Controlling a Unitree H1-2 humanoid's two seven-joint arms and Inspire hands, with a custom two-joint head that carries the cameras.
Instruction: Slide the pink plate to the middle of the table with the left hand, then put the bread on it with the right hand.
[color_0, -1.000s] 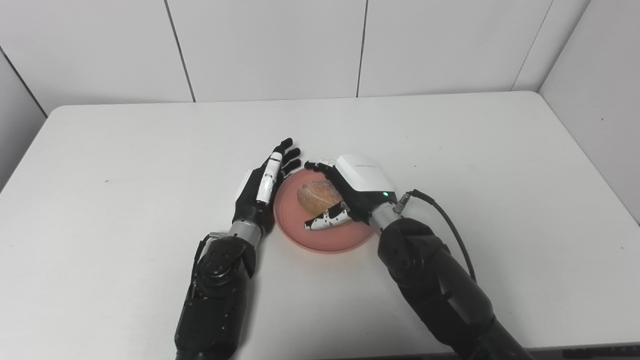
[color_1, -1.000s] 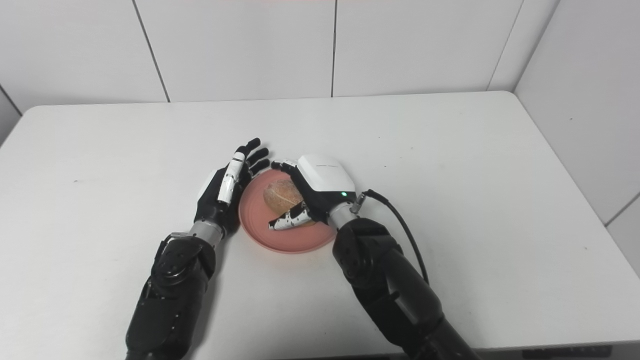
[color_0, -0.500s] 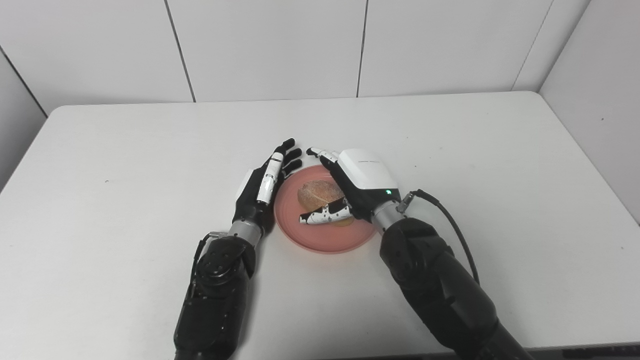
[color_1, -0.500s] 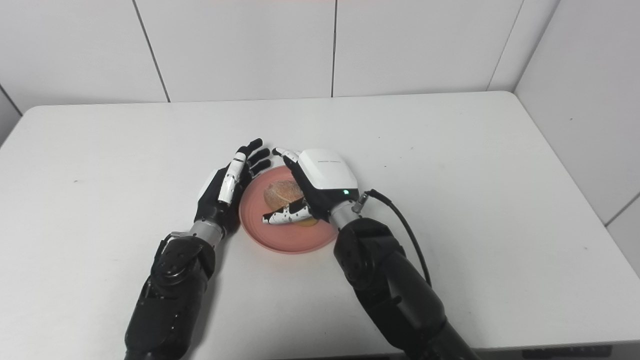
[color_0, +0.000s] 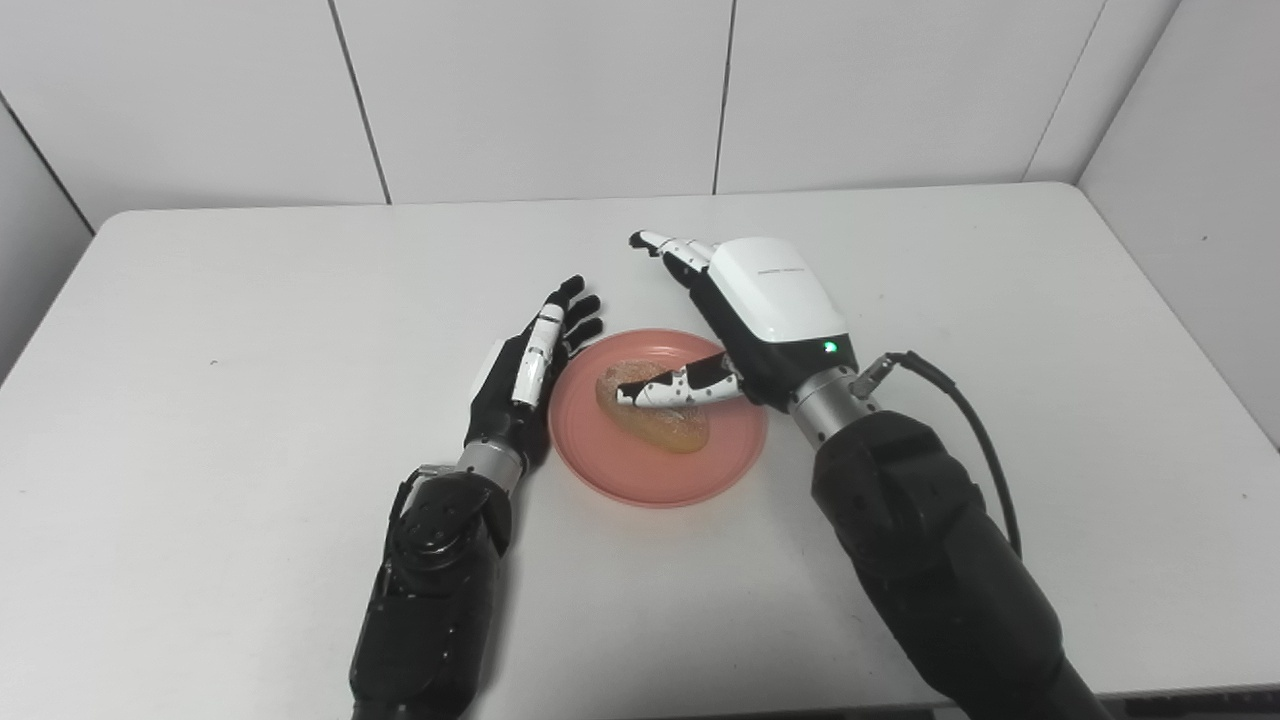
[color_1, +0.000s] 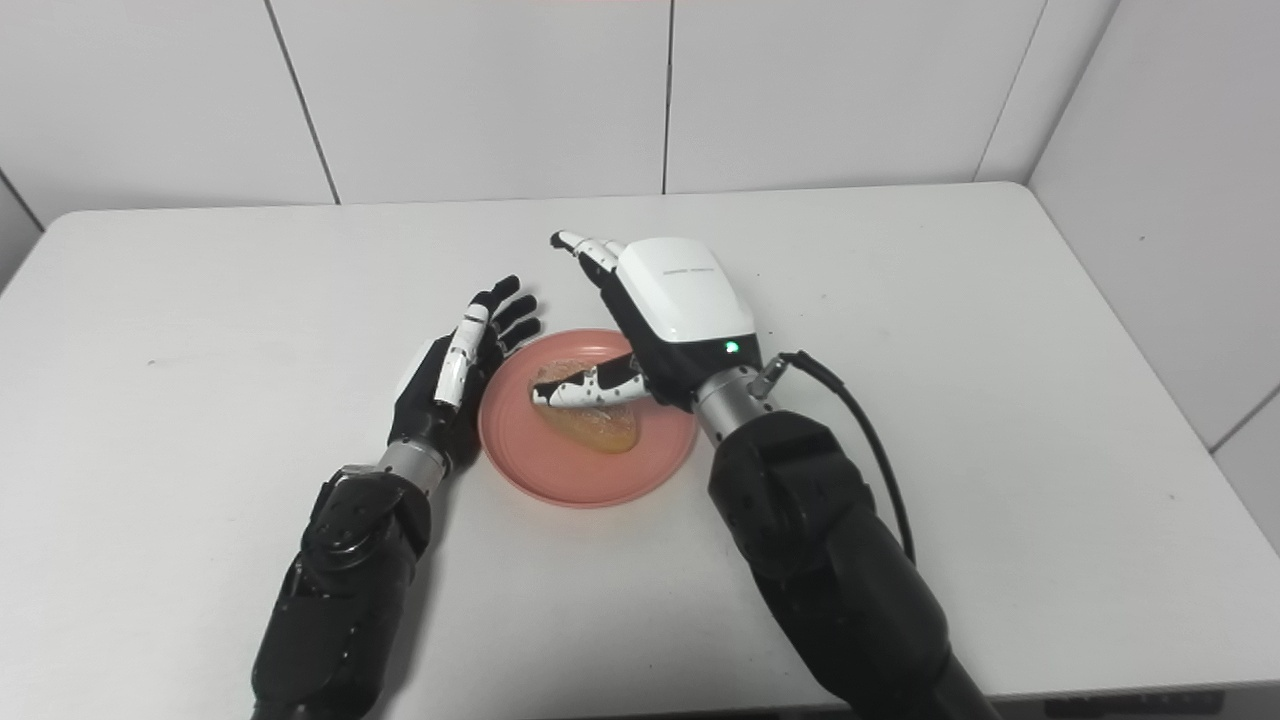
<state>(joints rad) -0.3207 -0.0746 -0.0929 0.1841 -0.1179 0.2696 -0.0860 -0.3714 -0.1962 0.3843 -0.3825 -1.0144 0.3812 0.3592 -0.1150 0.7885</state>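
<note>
The plate (color_0: 655, 470) sits near the middle of the bench (color_0: 200, 300), pink and round, with the bread (color_0: 655, 420) lying on it, a little toward the plate's left half. The bread rests flat on the plate and nothing grips it.

The right robot hand (color_0: 765, 315) hangs above the plate's far right side, lifted clear of the bread. Its fingers (color_0: 675, 248) are stretched out straight, pointing away over the plate's far rim, and its thumb crosses in front of the bread from where I stand, so part of the loaf is hidden behind it. Fingers and thumb are spread apart and hold nothing.

The left robot hand (color_0: 520, 375) lies just beside the plate's left rim, palm turned toward the plate, fingers (color_0: 575, 305) straight and slightly fanned, reaching past the rim's far left curve. It is empty too. Whether its edge actually touches the rim I cannot tell; it is very close.

A black cable loops from the right wrist.
</note>
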